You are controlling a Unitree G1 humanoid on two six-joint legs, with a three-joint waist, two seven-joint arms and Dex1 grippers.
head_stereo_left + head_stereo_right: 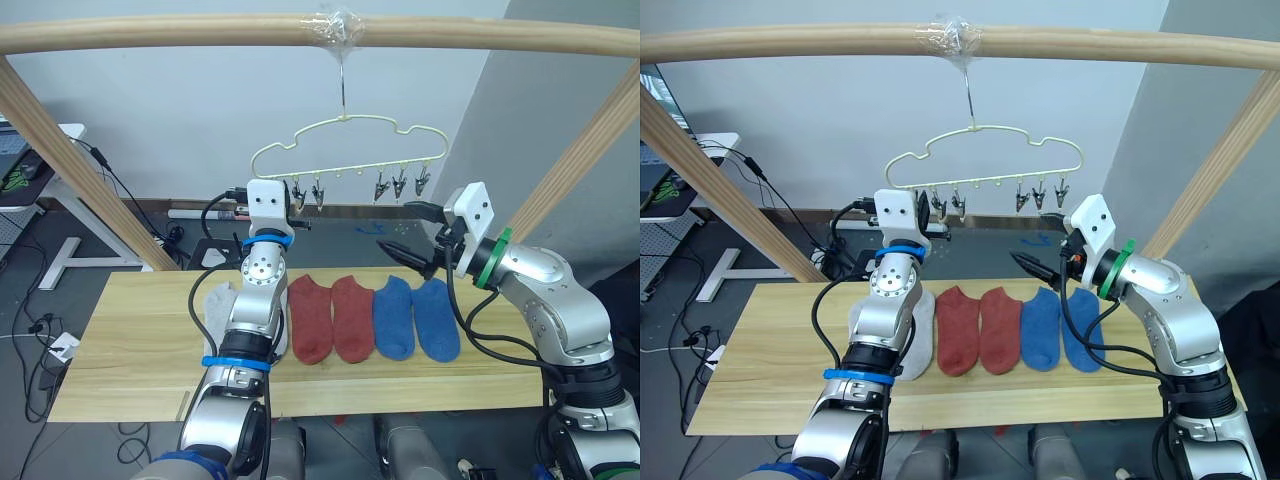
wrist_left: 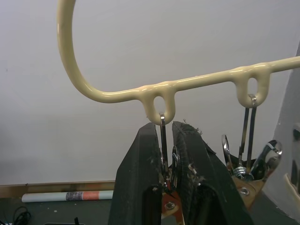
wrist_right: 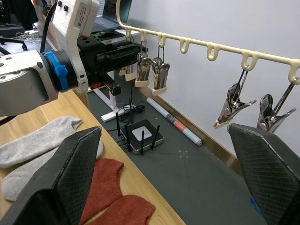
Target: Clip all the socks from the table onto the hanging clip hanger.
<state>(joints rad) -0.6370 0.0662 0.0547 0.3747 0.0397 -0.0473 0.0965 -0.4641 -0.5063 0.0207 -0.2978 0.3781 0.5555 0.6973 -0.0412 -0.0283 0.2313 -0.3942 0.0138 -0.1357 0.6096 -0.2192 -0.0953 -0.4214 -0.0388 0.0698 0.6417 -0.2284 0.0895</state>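
Note:
The cream clip hanger (image 1: 350, 125) hangs from a wooden beam over the table (image 1: 130, 340). My left gripper (image 1: 296, 200) is raised to the hanger's leftmost metal clip (image 2: 164, 136) and is shut on it, fingers (image 2: 140, 178) pinching its handles. On the table lie socks in a row: a grey pair (image 1: 217, 303) partly hidden behind my left arm, two rust red socks (image 1: 312, 315) and two blue socks (image 1: 415, 318). My right gripper (image 1: 395, 226) hovers open above the blue socks, below the hanger's right clips, holding nothing.
Several more metal clips (image 1: 400, 185) dangle along the hanger bar. The wooden beam (image 1: 200, 33) rests on slanted posts at left (image 1: 70, 160) and right (image 1: 580, 160). Behind the table the floor holds cables, a white desk frame (image 1: 70, 250) and a small antenna box (image 3: 140, 133).

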